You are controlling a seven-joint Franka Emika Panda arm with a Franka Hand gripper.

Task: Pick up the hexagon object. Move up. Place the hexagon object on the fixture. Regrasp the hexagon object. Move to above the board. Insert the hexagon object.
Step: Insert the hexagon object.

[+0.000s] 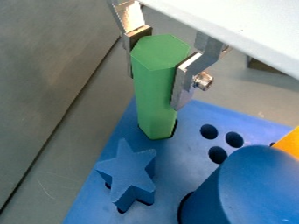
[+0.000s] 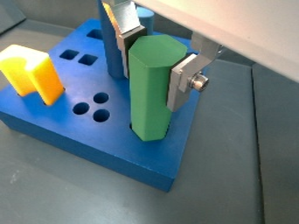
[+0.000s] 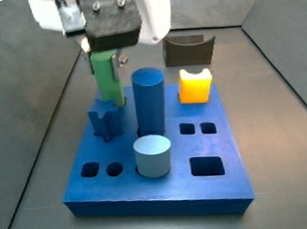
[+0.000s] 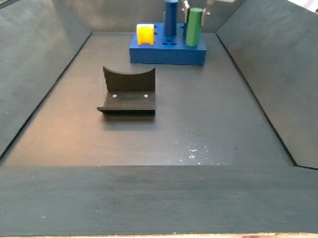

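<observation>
The hexagon object [image 1: 155,87] [image 2: 149,92] is a bright green faceted prism standing upright. My gripper [image 1: 158,66] [image 2: 153,63] is shut on its upper part, one silver finger on each side. Its lower end meets the blue board [image 1: 193,153] [image 2: 140,153] near a corner, and a dark sliver of a hole shows beside its base. In both side views the hexagon object [image 3: 107,78] [image 4: 195,25] stands on the board [image 3: 163,191] [image 4: 168,56] beneath the gripper [image 3: 108,52]. The dark fixture [image 3: 188,51] [image 4: 128,91] stands on the floor, apart from the board.
A tall blue cylinder [image 3: 149,102] [image 2: 114,48] stands close beside the hexagon object. A blue star peg [image 1: 126,171] [image 3: 105,120], a pale blue round peg [image 3: 152,155] and an orange-yellow block [image 3: 195,85] [image 2: 33,74] also stand on the board. Grey walls enclose the floor.
</observation>
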